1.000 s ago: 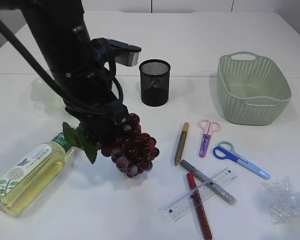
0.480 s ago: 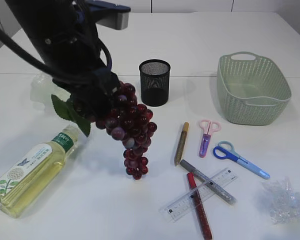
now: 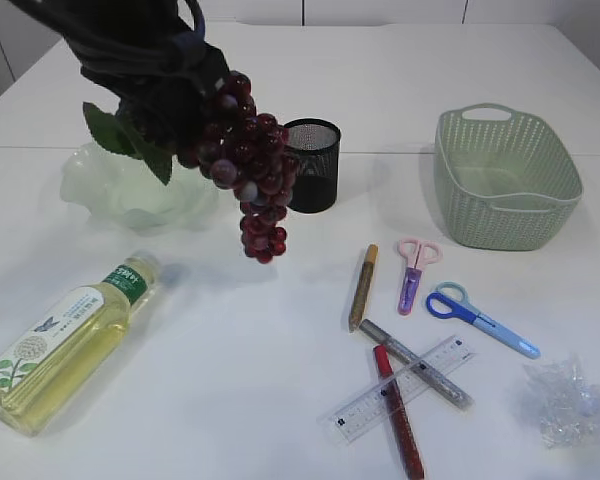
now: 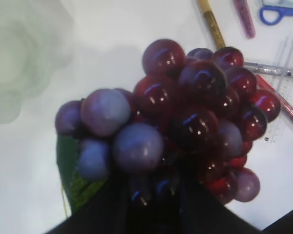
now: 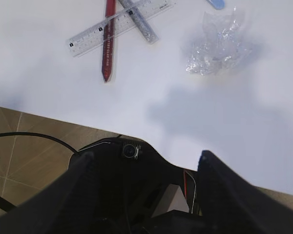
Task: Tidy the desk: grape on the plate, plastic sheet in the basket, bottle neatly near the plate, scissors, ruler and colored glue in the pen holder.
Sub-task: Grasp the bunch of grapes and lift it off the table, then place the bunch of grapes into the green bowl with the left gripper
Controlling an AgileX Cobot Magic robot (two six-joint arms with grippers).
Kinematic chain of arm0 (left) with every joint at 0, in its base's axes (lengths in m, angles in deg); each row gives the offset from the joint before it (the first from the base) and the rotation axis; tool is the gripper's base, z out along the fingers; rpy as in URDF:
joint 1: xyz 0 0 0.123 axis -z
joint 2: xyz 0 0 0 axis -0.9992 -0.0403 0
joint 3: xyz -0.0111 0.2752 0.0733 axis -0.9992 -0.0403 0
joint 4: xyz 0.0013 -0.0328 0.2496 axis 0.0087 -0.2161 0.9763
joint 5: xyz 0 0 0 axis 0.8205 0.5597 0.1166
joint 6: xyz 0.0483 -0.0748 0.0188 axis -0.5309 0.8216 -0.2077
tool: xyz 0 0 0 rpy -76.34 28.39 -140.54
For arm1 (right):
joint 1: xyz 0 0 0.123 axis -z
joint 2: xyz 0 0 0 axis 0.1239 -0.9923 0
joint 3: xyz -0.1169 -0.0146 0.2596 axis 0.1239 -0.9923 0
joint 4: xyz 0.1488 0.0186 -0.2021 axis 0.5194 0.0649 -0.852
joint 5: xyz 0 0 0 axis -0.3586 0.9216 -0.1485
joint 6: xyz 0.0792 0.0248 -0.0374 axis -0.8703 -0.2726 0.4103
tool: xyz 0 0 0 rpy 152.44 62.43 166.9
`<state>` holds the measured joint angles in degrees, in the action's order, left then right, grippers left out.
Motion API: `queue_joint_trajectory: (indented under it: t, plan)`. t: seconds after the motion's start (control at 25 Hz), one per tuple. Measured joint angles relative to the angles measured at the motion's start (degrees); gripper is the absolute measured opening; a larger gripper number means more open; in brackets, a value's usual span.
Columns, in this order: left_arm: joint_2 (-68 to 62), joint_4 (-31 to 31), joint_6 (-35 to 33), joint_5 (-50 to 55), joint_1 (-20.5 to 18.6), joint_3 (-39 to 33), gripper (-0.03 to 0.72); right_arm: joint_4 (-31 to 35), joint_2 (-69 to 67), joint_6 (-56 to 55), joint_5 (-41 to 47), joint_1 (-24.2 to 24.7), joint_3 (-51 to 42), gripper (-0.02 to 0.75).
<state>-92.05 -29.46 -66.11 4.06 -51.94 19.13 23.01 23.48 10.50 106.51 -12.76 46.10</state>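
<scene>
- Desk [image 3: 230,400]: bare stretch through the middle, between bottle [image 3: 65,345] and the pen cluster.
- Plate [image 3: 130,195]: far left, top open; grape bunch [image 3: 245,165] hangs in the air just beside it and in front of the pen holder [image 3: 310,165].
- Basket [image 3: 505,180]: far right, open-topped, bare desk between it and the pen holder.
- Right front: two scissors [image 3: 415,272], three glue pens [image 3: 363,287] and ruler [image 3: 400,388] lie close together, some crossing.
- Plastic sheet [image 3: 568,402]: near right corner, apart from the rest.
</scene>
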Motion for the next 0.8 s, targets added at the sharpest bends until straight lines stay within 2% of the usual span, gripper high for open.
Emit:
queue_joint_trajectory:
  t: [0.24, 0.52, 0.8]
  plan:
    - [0.0, 1.98, 4.9, 0.21, -4.14, 0.3, 0.13, 0.93, 0.0, 0.0, 0.05, 0.0, 0.0, 0.499]
    - [0.0, 1.92, 6.91, 0.43, -9.7, 1.24, 0.13, 0.93, 0.0, 0.0, 0.13, 0.0, 0.0, 0.5]
    - [0.13, 1.44, 6.91, 0.77, -13.34, 8.17, 0.13, 0.93, 0.0, 0.0, 0.13, 0.0, 0.0, 0.499]
